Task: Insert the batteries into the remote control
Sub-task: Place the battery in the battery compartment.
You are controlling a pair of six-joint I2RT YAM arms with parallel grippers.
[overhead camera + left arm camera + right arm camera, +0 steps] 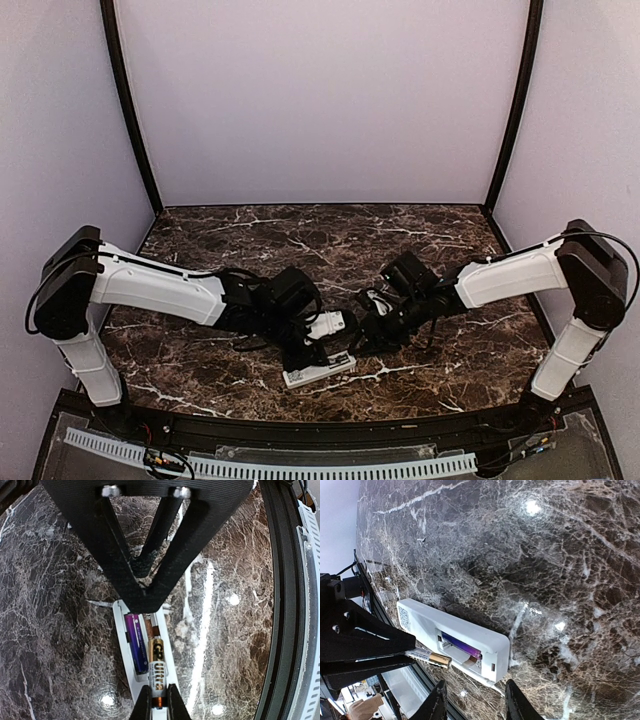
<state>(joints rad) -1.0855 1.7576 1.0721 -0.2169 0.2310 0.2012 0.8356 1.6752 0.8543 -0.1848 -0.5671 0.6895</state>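
The left gripper [159,704], bottom centre of its wrist view, pinches one gold battery [155,662] by its end over the single remote control's [119,617] open bay. A second, purple battery [134,642] sits seated alongside. The right gripper [475,692] is spread at its frame's bottom edge.

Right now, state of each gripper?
Left gripper: closed on the gold GP battery.
Right gripper: open, holding nothing.
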